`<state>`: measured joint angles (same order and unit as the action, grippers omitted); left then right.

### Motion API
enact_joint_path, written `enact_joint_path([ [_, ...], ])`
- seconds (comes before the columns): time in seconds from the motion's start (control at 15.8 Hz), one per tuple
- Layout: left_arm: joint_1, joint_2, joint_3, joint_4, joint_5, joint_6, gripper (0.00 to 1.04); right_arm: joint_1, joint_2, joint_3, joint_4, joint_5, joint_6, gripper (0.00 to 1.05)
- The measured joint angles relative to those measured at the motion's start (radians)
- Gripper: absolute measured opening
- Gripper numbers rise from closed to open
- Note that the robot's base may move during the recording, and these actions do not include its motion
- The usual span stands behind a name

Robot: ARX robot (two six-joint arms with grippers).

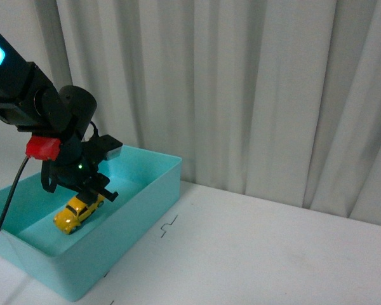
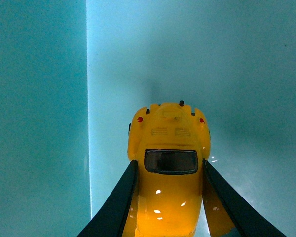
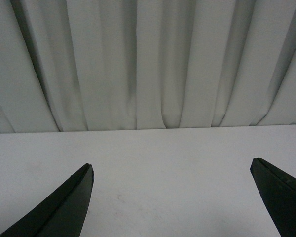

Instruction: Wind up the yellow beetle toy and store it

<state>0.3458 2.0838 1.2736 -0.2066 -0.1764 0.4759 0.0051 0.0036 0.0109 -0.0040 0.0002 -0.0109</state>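
A pale grey pleated curtain (image 1: 241, 82) hangs right behind the white table (image 1: 273, 254), its folds softly, evenly lit.

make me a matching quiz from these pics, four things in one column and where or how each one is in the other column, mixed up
Things:
1. yellow beetle toy
2. left gripper
3. right gripper
4. teal bin

Place or state:
a. open, holding nothing, above the white table
b. standing on the table, on the left in the front view
c. gripped by its sides, inside the bin
d. shut on the toy

Pairs: 1-c; 2-d; 3-a; 4-b
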Motion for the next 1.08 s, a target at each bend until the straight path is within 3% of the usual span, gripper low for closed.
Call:
enact_joint_path([
  [0.13,-0.003,0.017,0.021,0.0,0.005,-0.002,0.31,0.0,0.0,0.0,0.0,0.0,0.0,0.98],
  [0.19,-0.007,0.022,0.028,-0.007,0.009,-0.006,0.37,0.0,0.0,0.0,0.0,0.0,0.0,0.98],
  [0.57,-0.015,0.01,0.035,-0.033,0.067,-0.022,0.99,0.0,0.0,0.0,0.0,0.0,0.0,0.98],
  [1.08,-0.016,-0.497,-0.105,-0.04,0.284,-0.03,0.98,0.0,0.0,0.0,0.0,0.0,0.0,0.98],
])
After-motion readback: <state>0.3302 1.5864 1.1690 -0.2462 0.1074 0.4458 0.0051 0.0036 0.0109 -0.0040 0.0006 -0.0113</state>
